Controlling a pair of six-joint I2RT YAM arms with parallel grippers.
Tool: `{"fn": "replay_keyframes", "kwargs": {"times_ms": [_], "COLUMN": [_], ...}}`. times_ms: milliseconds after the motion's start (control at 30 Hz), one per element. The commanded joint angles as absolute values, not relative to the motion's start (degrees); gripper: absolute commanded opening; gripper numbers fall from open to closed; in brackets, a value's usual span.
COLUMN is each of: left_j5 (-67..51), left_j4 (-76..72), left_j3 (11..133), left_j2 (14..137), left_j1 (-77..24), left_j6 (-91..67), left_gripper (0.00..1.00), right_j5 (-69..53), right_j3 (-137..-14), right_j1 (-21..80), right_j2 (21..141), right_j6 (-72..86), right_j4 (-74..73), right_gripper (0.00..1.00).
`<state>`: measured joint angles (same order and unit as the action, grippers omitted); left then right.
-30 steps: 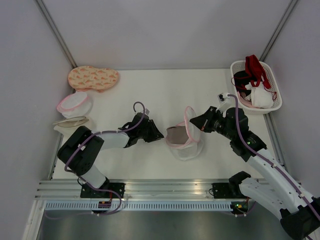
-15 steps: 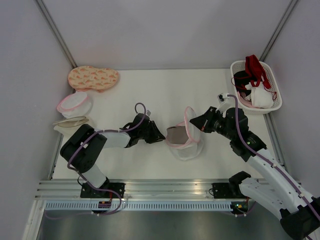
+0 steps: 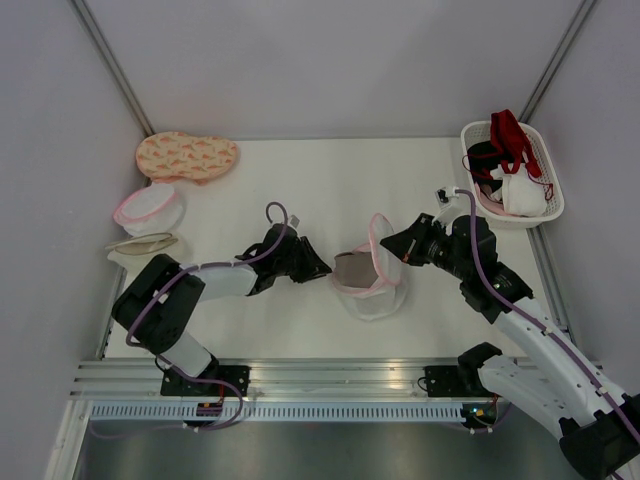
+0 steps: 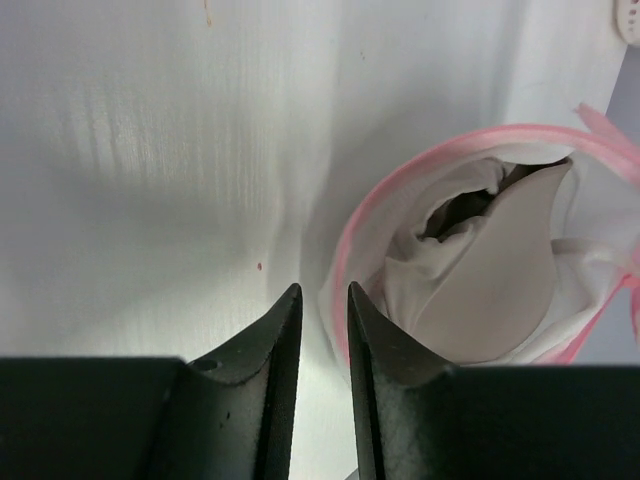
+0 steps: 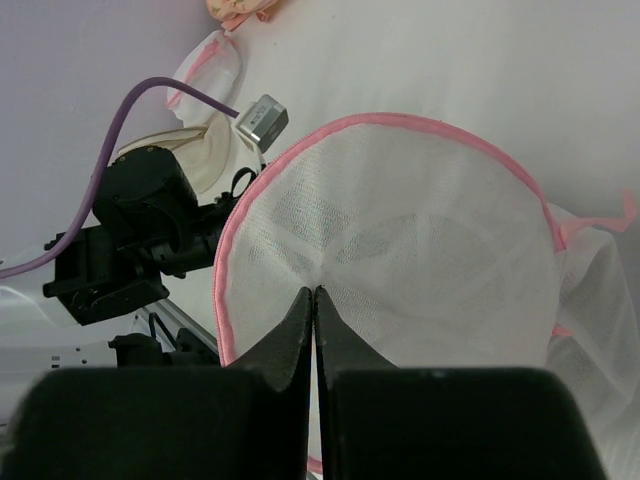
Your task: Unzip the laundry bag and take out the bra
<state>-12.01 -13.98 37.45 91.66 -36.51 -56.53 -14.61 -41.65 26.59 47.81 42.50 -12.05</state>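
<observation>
In the middle of the top view we see the laundry bag (image 3: pixel 372 275) already unzipped. The bra (image 3: pixel 352 268) is not yet out and lies in its mouth. Our right gripper (image 3: pixel 392 245), closed tight on the mesh, holds the bag's flap up. Our left gripper (image 3: pixel 322 268), jaws slightly apart and empty, is just left of the bra.

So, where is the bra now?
In the top view, the bra sits mid-table in the open laundry bag, between the left gripper and right gripper.

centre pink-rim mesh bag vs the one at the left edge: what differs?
The laundry bag is unzipped, with its flap pinched upright by the right gripper; the left-edge bag lies untouched. A taupe bra shows in the laundry bag; the left-edge bag looks whiter. Both are white mesh with pink rims.
</observation>
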Motion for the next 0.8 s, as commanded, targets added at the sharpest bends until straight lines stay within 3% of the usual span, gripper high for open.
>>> {"fn": "replay_keyframes", "kwargs": {"times_ms": [0, 767], "left_j5": [-6.86, -14.59], "left_j4": [-11.52, -16.96], "left_j3": [37.18, 38.58], "left_j2": [87.55, 92.47], "left_j1": [-36.74, -36.83], "left_j6": [-58.10, -58.89], "left_gripper": [0.30, 0.25], "right_j5": [-15.21, -15.38], "right_j3": [-41.84, -41.57], "right_j1": [26.19, 25.93], "right_j2": [47.20, 47.02], "right_j6": [41.75, 41.66], "right_j4": [-10.99, -10.99], "right_gripper": [0.00, 0.00]}}
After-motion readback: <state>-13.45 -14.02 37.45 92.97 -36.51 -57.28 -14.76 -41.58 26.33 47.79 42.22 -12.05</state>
